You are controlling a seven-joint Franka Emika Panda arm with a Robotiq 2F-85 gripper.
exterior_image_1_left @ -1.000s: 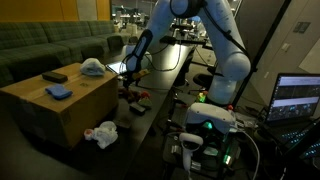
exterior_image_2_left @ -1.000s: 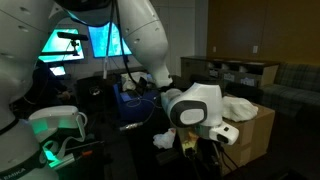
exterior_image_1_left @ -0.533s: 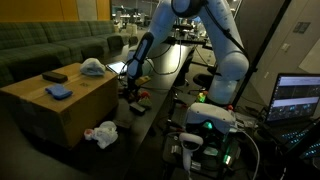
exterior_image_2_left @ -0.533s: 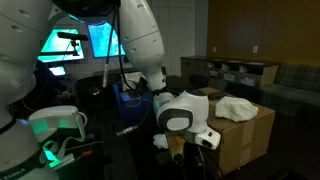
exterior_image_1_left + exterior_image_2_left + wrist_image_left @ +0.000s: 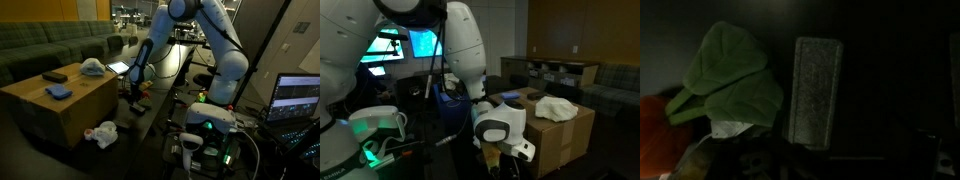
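Topping the cardboard box, cloths were laid, arm was bent downward beside it, gripper jaws were spread apart.

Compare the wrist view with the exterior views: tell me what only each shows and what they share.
Only the wrist view: a close look at a green leafy thing beside a grey block on a dark surface. Only the exterior views: the white arm, a cardboard box with a blue cloth on top, a white cloth on the dark surface, a sofa and a laptop. Shared: the leafy thing, the block and perhaps the orange-red thing below the open pincer, but it is too dark to be sure.
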